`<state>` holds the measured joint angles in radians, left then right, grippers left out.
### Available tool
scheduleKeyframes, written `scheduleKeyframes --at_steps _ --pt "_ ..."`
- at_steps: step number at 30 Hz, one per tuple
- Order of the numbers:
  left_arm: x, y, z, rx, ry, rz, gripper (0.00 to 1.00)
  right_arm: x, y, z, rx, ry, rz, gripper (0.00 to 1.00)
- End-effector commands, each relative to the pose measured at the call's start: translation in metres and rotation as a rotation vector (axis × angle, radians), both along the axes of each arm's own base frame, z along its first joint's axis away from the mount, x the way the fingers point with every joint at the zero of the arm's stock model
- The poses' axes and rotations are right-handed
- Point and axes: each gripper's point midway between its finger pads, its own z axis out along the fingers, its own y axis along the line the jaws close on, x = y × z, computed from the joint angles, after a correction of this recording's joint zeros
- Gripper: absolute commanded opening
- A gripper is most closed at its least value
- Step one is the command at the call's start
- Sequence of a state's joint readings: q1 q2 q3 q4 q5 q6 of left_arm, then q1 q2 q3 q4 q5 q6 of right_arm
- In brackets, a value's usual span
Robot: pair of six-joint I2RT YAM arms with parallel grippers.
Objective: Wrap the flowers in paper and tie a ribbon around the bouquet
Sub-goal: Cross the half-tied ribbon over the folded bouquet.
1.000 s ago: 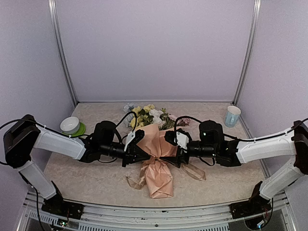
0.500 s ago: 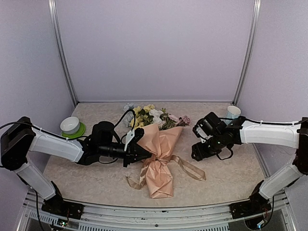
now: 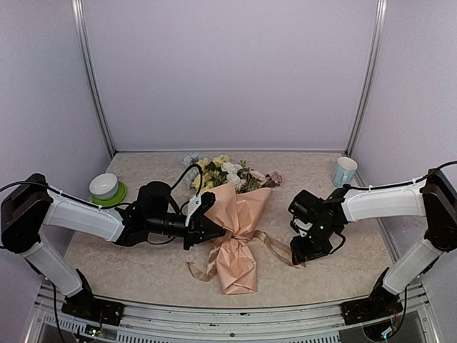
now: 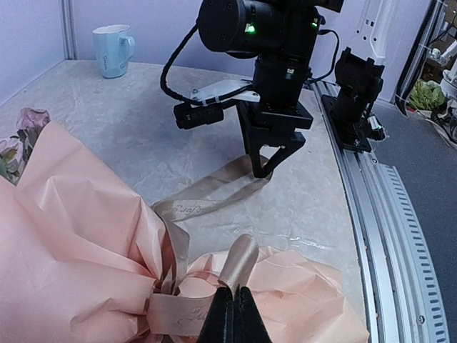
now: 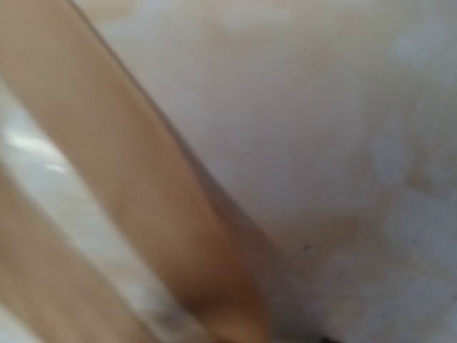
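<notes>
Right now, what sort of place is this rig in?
Probably a lab robot test cell, not a florist's: plain lavender walls on metal posts, arms bolted by an aluminium rail, staged props like a bouquet and mug.

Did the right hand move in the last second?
Yes: the right hand pulled away from the peach-pink paper bouquet, rightward toward the pale blue mug, then down to the tan ribbon.

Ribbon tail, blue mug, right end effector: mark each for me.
ribbon [image 4: 211,197], left wrist view, on its loose flat tail.
mug [image 4: 111,51], left wrist view, on its side wall.
right end effector [image 4: 263,171], left wrist view, between its fingertips.
</notes>
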<state>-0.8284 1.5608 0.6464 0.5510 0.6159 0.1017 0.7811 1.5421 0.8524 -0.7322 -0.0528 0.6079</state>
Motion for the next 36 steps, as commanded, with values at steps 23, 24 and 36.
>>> scheduleKeyframes --at_steps 23,24,36 --pt "-0.036 -0.012 -0.005 0.066 -0.105 -0.027 0.00 0.104 0.251 0.245 0.575 -0.741 0.503 0.00" --pt "-0.039 -0.013 -0.006 0.070 -0.113 -0.028 0.00 0.100 0.267 0.245 0.604 -0.732 0.534 0.00" --pt "-0.057 -0.020 -0.024 0.130 -0.125 -0.016 0.00 0.049 0.383 0.229 0.803 -0.607 0.758 0.00"
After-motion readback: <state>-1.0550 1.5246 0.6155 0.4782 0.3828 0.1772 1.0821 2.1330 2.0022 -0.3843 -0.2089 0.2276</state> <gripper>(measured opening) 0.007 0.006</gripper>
